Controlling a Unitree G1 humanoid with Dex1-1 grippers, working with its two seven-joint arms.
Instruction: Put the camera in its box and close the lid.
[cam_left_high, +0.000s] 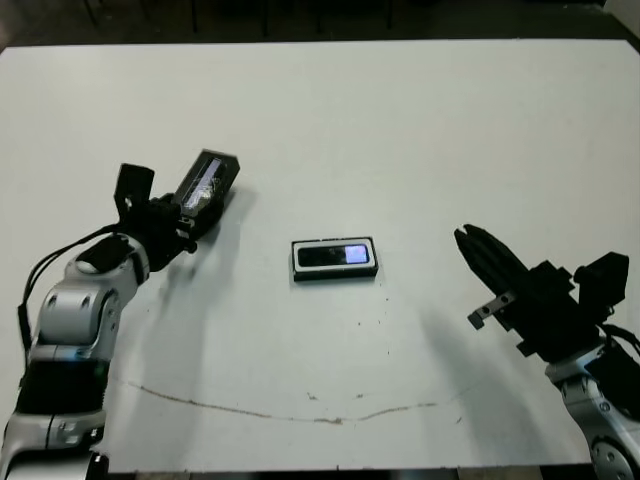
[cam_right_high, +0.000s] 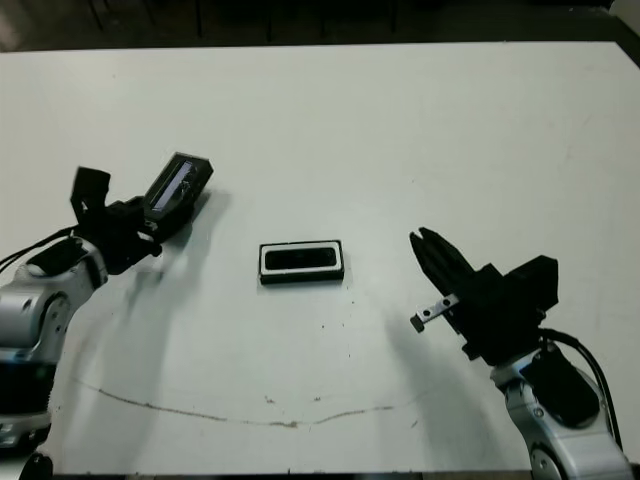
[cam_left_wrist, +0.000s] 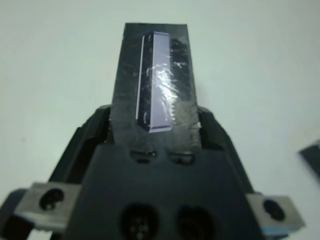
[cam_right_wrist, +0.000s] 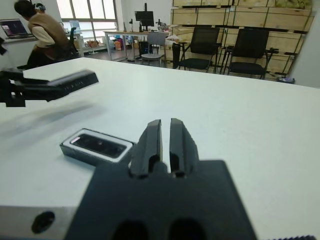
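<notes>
Left gripper (cam_left_high: 185, 215) is clamped on one end of the lid (cam_left_high: 205, 180), holding it clear above the table (cam_left_high: 420, 130), striped face up, long axis pointing up and away from the arm, presumably staged for carrying over to close. Right gripper (cam_left_high: 478, 252) has its fingers pressed together, empty, parked near the box (cam_left_high: 334, 258). Camera (cam_left_high: 335, 255) already lies in the box mid-table, long axis left-right.

From the head you get two eye views looking forward and down over the white table (cam_left_high: 400, 120), sharing nearly one scene. Your left wrist view sits close behind the striped black lid (cam_left_wrist: 156, 80). Your right wrist view looks low across the table toward the white-lined black box (cam_right_wrist: 97, 146).
</notes>
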